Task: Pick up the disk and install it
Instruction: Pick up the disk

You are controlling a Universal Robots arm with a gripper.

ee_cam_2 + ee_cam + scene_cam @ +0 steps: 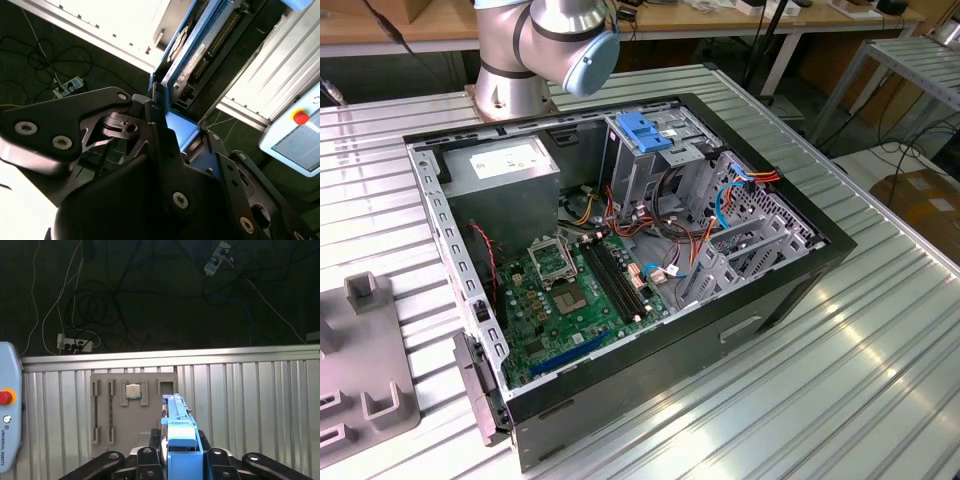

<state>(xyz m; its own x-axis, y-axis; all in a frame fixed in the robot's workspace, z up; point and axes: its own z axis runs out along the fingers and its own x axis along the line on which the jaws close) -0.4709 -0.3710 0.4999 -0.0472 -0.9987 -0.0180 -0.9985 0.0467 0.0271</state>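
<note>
Clamping disk (176, 412), tool (180, 456) closed around its end

Ribbed table (880, 340) bearing computer case (650, 400), tray (360, 370)

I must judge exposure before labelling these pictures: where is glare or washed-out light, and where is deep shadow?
Exterior view: glare streaks on the table at that view's right, the case evenly lit. Second wrist view: the table is washed out to white, while the disk shows its detail. First wrist view: the floor is very dark, the table evenly lit.
</note>
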